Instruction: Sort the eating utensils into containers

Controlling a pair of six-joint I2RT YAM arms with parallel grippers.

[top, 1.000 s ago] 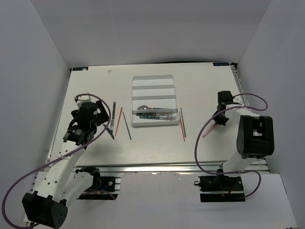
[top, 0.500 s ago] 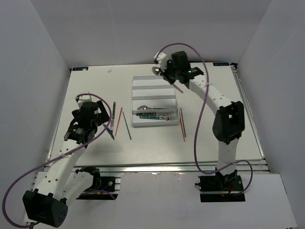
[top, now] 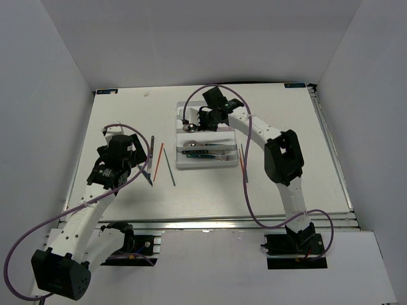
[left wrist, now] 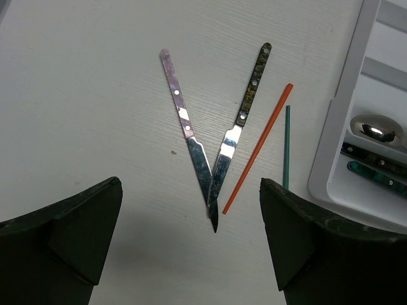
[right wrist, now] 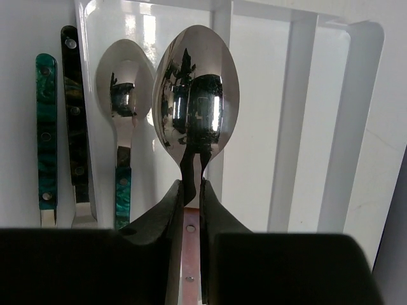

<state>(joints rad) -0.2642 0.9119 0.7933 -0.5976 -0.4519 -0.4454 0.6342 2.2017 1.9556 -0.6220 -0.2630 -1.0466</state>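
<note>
Right gripper (right wrist: 191, 190) pinches the spoon (right wrist: 194, 89) at its neck; stiff, light, probably slick steel could swivel there. Left gripper (left wrist: 191, 236) gapes above the knives (left wrist: 236, 135)

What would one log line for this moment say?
right gripper: shut on spoon, over tray | left gripper: open above knives

The spoon (right wrist: 196, 95) flashes a mirror-polished metal bowl, glossy enough to carry reflections, above a pinkish riveted handle. The right gripper (right wrist: 191, 190) pinching it looks matt black. At its nine o'clock a second spoon (right wrist: 124, 82) gleams likewise, with a marbled teal handle. The tray (right wrist: 299, 127) is glossy white plastic. The pink-handled knife (left wrist: 184, 121) and dark-handled knife (left wrist: 246, 105) show shiny metal blades on the table (left wrist: 82, 114), which is matt white and finely grained.
</note>
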